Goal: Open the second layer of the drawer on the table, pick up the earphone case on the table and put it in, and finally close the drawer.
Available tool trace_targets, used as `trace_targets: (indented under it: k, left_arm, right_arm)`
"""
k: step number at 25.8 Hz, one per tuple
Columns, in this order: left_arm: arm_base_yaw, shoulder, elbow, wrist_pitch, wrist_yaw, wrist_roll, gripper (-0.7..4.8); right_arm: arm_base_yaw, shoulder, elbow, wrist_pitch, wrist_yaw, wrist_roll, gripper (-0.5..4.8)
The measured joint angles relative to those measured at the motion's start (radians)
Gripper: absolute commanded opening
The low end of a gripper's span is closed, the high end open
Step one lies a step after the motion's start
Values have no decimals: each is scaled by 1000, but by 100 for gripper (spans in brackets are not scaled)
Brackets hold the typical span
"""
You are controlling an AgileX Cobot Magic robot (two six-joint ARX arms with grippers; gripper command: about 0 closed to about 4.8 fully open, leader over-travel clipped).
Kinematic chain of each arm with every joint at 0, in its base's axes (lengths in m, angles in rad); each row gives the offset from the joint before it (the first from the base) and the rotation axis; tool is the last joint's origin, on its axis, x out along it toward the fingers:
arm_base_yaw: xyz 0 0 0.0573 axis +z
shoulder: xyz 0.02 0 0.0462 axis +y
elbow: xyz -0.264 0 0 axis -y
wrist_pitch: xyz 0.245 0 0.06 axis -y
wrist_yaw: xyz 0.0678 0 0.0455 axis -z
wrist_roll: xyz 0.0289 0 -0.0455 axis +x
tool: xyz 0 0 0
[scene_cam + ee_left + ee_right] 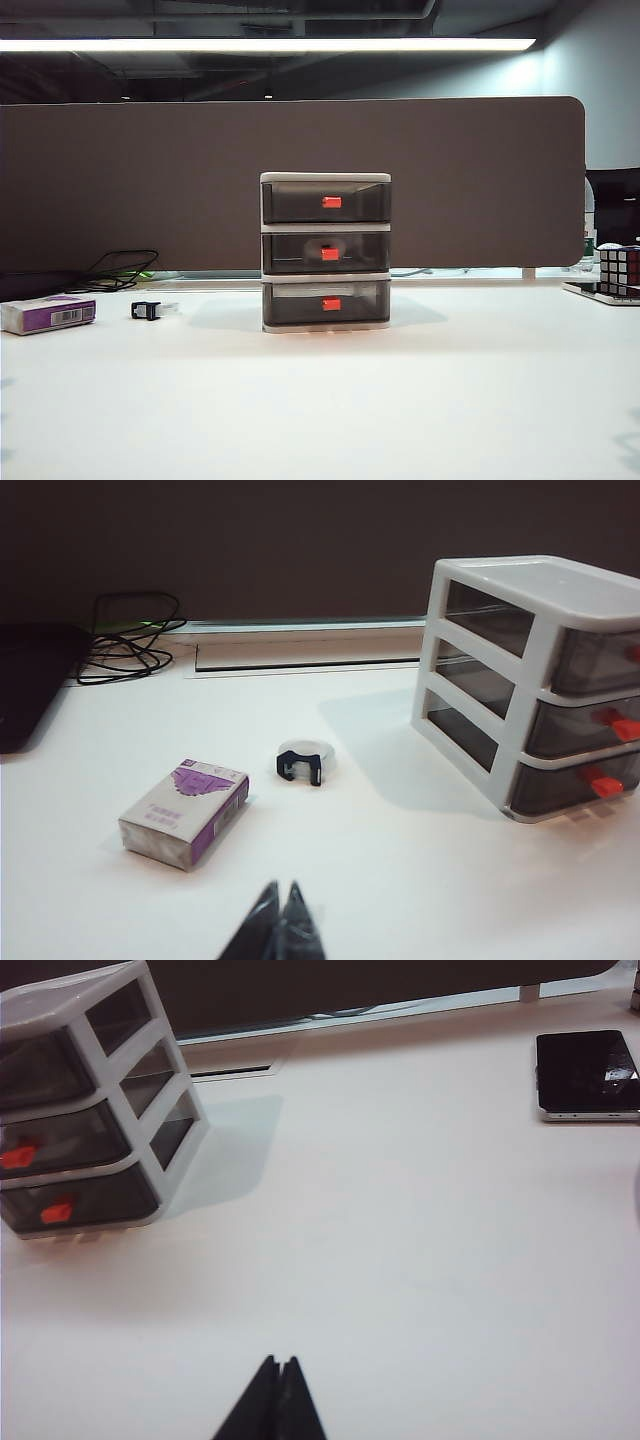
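Left gripper [279, 905]: seen only in the left wrist view, low over the bare white tabletop [420, 880]; its dark jaws are pressed together with nothing between them.
Right gripper [279, 1380]: seen only in the right wrist view, likewise low over bare tabletop; jaws together and empty.
Exterior view: neither arm nor gripper appears in it.
Nearest the left gripper: a purple-and-white box [185, 811] lies flat on the tabletop, just ahead of the jaws and apart from them.
Black clip [300, 768]: a small black clip with a pale ring behind it sits just beyond the box, between the box and the drawer.
Drawer [326, 251]: white three-tier frame standing upright at the middle of the tabletop, in front of the dark brown divider panel [150, 180]; well apart from both grippers.
Second layer [326, 252]: pushed in flush with the frame, as are the top and bottom tiers; each shows a red-orange handle on its smoky grey front.
Earphone case [328, 246]: a faint pale rounded shape shows through the smoky front of the second layer, behind its handle; too dim to be sure of more.
Right of the drawer: a wide stretch of bare tabletop, then a black phone-like slab [587, 1073] lying flat near the far edge.
Far right edge: a multicoloured puzzle cube [620, 268] on the tabletop behind the phone-like slab.
Far left: black cables [130, 640] coiled by the panel.
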Motion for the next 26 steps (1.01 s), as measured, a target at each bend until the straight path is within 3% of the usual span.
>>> trace_targets:
  k: [4,8,19,26]
  left_arm:
    - [130,0,0,4,112,-3,-5]
    - [204,0,0,34,138,-19,-5]
    - [205,0,0,91,139,-19,-5]
    - [205,0,0,89,139,-19,-5]
  right_arm:
    - [1,0,0,3,-1,-14,-5]
    - [1,0,0,41,12,-26,-5]
    - [1,0,0,62,39,-27,-5]
    - [1,0,0,63,154,-27,-5]
